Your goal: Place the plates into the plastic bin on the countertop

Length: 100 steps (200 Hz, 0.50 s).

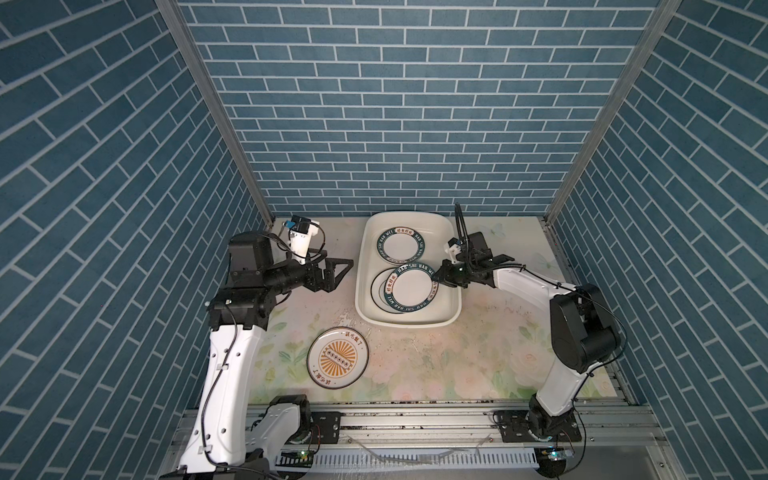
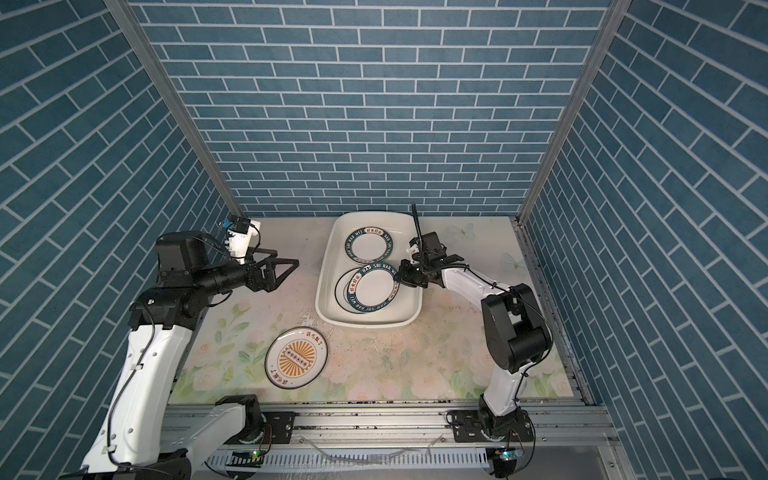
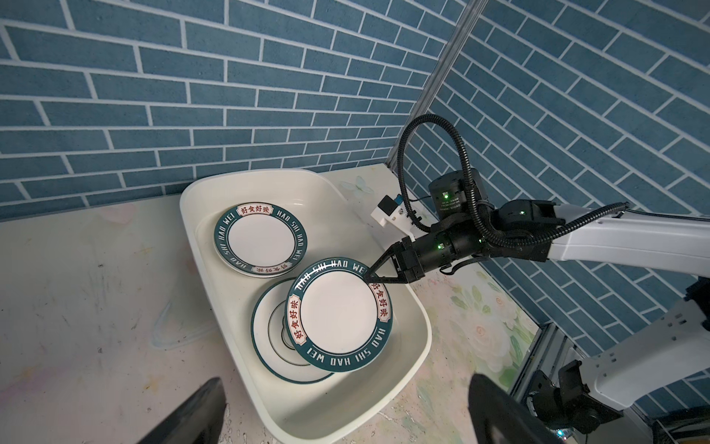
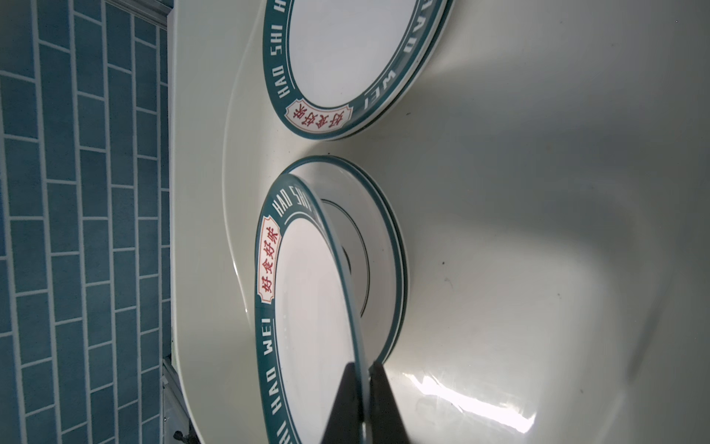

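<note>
1. The right fingers [image 3: 384, 263] are closing on the rim of a green-rimmed plate [image 3: 342, 315] and holding it tilted above the near half of the plastic bin [image 1: 446, 303]. The right wrist view shows a finger on each face of the rim [image 4: 345, 403].
2. The held plate's rim is showing "HAO SHI HAO WEI" in white capitals, and red characters "好食好味" are sitting in white cartouches.
3. Under it, a white plate with thin dark rings [image 3: 269, 323] is lying flat on the bin floor; no writing on it is readable.
4. In the far half of the bin, another lettered plate [image 1: 400, 246] is lying flat and showing the same wording, with a further plate's edge under it.
5. The left fingers [image 1: 340, 261] are standing wide open and empty above the bench [image 1: 478, 361], left of the bin.
6. An orange sunburst plate [image 1: 338, 358] is lying on the bench near the bin's near left corner. Its rim is carrying small red Chinese characters, too small to read.
</note>
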### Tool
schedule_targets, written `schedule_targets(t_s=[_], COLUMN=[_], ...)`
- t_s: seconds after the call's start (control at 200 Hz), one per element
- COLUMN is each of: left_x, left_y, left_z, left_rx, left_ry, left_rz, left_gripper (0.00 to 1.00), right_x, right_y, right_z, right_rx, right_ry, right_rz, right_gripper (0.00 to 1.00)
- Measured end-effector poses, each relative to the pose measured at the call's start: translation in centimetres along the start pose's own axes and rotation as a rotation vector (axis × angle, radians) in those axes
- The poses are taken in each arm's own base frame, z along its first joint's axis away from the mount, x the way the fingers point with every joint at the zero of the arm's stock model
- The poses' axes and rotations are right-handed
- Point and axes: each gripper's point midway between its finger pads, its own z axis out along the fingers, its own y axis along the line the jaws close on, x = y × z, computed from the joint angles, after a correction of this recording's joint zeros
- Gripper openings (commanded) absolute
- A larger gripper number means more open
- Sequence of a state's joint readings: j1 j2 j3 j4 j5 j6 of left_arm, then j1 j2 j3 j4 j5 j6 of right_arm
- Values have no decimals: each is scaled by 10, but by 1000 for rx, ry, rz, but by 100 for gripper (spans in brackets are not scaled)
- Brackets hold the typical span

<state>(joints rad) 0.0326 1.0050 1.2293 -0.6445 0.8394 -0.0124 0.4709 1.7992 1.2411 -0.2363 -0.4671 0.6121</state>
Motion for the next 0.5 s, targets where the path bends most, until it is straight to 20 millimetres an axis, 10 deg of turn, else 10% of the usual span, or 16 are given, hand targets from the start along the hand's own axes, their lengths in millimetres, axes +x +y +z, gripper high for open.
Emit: schedule_targets(t_s=[0.5], left_x=[-1], left_y=[-1], left_z=[0], left_rx=[2], left_ry=[-6], left_rz=[4], left_gripper=[100], right_x=[-14], right_y=[-9], right_z=[31], right_rx=[-17], right_ry=[-14], right_rz=[10], right_gripper=[0])
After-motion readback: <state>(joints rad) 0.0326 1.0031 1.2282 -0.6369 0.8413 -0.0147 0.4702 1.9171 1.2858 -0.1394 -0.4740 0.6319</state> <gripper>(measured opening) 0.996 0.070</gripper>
